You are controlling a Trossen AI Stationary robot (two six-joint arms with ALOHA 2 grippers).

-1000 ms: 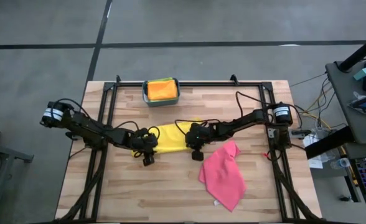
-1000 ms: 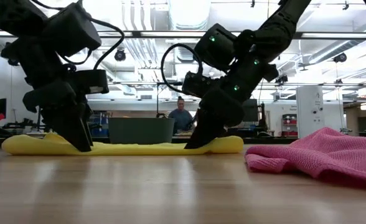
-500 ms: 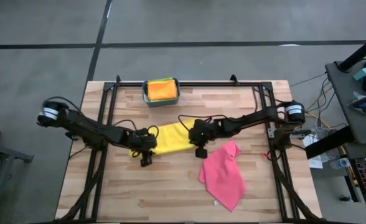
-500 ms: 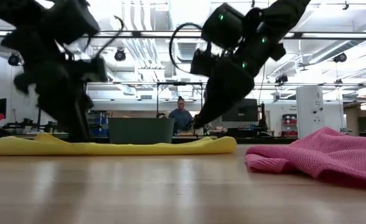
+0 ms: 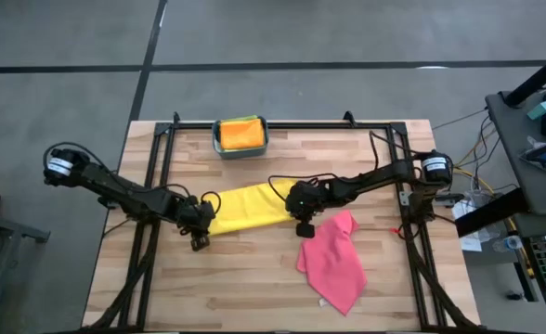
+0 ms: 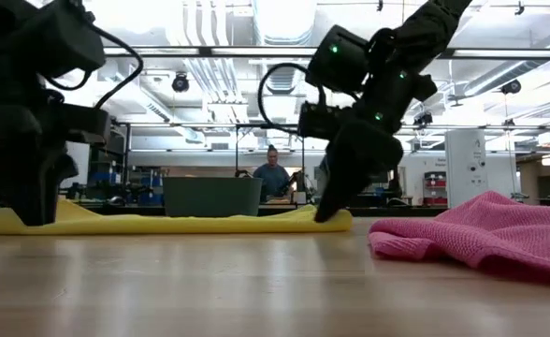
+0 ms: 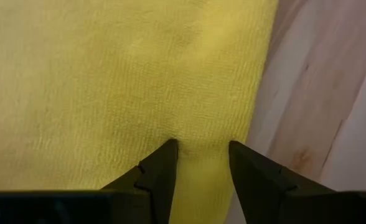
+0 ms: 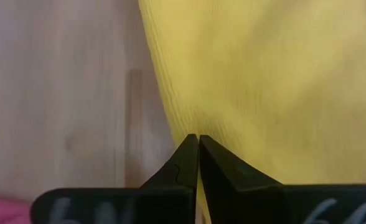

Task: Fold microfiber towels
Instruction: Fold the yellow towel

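Lighting: bright, even, from overhead ceiling fixtures, glaring in the low view. Arms backlit, silhouetted. Bench foreground soft-focused. Wrist views close, slightly blurred. Shadows faint.

We've got a bright yellow towel, a hot pink towel, an orange towel in the teal bin, dark grippers, light wood table.
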